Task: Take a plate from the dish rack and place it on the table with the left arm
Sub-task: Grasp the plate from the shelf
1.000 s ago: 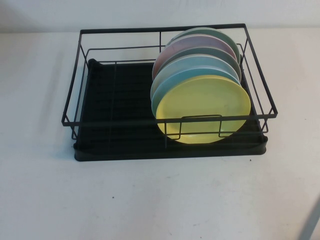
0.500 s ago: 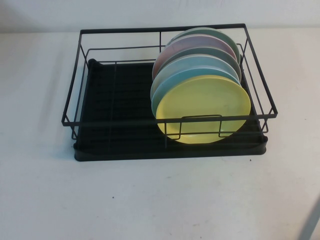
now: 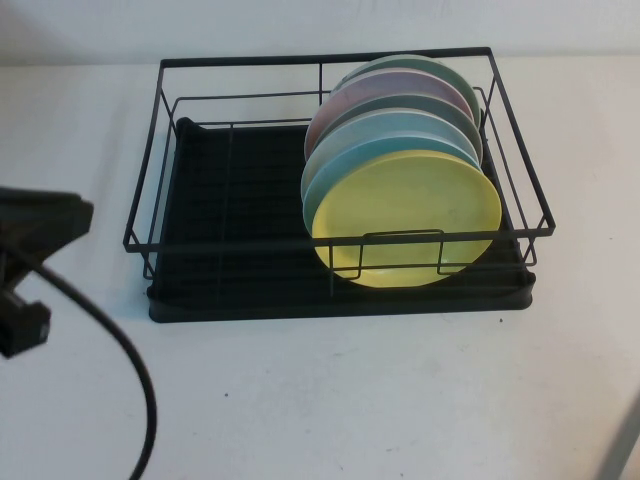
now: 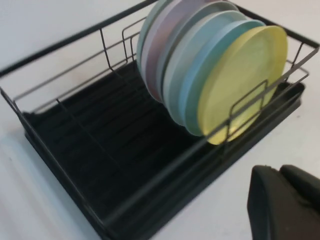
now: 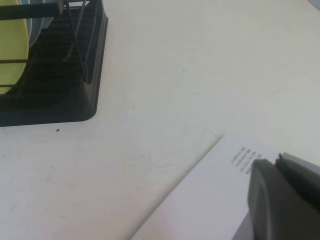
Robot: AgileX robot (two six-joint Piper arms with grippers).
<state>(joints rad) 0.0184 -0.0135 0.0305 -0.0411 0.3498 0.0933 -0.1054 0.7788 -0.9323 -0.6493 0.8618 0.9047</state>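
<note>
The yellow plate (image 3: 406, 218) stands on edge at the front of the stack in the dish rack (image 3: 250, 262), right half. The left gripper (image 4: 285, 202) hovers over the table (image 3: 350, 400), left of the rack; finger state unclear. The right gripper (image 5: 282, 197) sits far right, state also unclear.

The high view looks down on the black wire dish rack (image 3: 340, 190); both wrist views share it.
</note>
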